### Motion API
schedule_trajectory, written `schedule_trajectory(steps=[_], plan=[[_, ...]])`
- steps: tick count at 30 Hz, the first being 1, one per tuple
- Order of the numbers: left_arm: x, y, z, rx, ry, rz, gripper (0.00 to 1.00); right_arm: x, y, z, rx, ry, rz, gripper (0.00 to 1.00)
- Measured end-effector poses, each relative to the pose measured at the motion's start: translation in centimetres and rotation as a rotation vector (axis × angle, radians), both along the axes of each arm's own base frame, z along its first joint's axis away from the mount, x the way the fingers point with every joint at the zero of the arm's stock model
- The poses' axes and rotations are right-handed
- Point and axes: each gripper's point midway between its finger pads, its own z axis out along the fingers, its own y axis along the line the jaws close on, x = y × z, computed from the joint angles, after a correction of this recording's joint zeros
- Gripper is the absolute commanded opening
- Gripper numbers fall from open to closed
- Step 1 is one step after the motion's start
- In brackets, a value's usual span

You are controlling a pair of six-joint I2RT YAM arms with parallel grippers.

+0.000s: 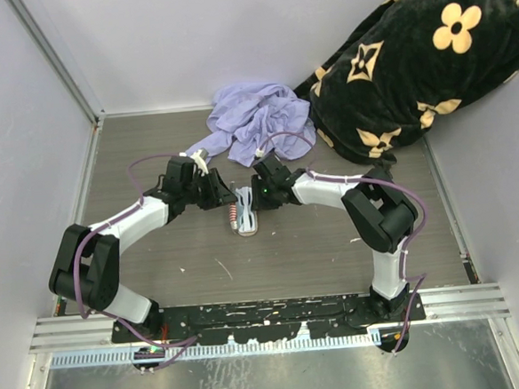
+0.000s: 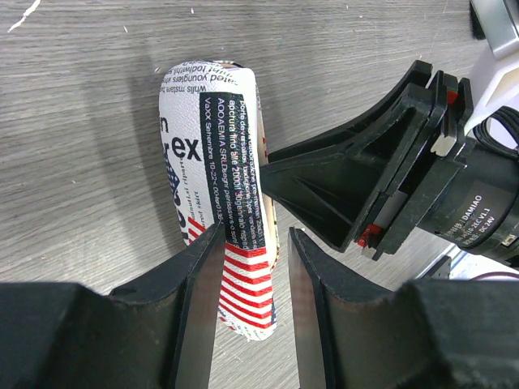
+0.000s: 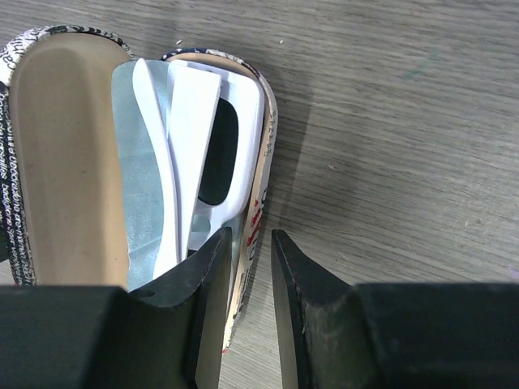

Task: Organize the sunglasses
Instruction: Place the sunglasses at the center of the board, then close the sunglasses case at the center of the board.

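Note:
The red-and-white printed case [image 1: 244, 215] lies at the table's middle, between both grippers. In the right wrist view it stands open: the white sunglasses [image 3: 190, 121] lie folded inside on a light-blue cloth [image 3: 138, 178], beside the beige lid [image 3: 65, 162]. My right gripper [image 3: 251, 239] is slightly open and straddles the case's right wall [image 3: 258, 219], one finger inside and one outside. My left gripper [image 2: 255, 235] is open and straddles the case's striped end [image 2: 243, 275]. In the top view the left gripper [image 1: 224, 197] and right gripper [image 1: 261, 194] flank the case.
A crumpled purple cloth [image 1: 258, 114] lies at the back of the table. A black blanket with beige flowers [image 1: 410, 59] fills the back right corner. Grey walls stand to the left, rear and right. The right gripper's black body [image 2: 365, 178] is close beside the case.

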Motion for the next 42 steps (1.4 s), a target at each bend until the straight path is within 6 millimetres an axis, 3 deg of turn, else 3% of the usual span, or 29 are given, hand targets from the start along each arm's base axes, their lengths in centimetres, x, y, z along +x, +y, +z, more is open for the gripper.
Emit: schedule_trajectory(steps=[22, 32, 36, 42], plan=[[0.0, 0.0, -0.1, 0.001, 0.002, -0.001, 0.38, 0.0, 0.2, -0.4, -0.074, -0.019, 0.023, 0.35], [-0.1, 0.0, -0.2, 0.005, 0.005, 0.000, 0.37, 0.4, 0.1, 3.2, -0.041, -0.085, 0.016, 0.35], [-0.1, 0.2, -0.3, 0.015, 0.008, 0.004, 0.36, 0.8, -0.8, 4.4, -0.028, -0.119, -0.014, 0.36], [-0.2, 0.4, -0.5, 0.024, 0.015, 0.010, 0.36, 1.4, -3.5, 3.6, 0.024, -0.094, -0.083, 0.37]])
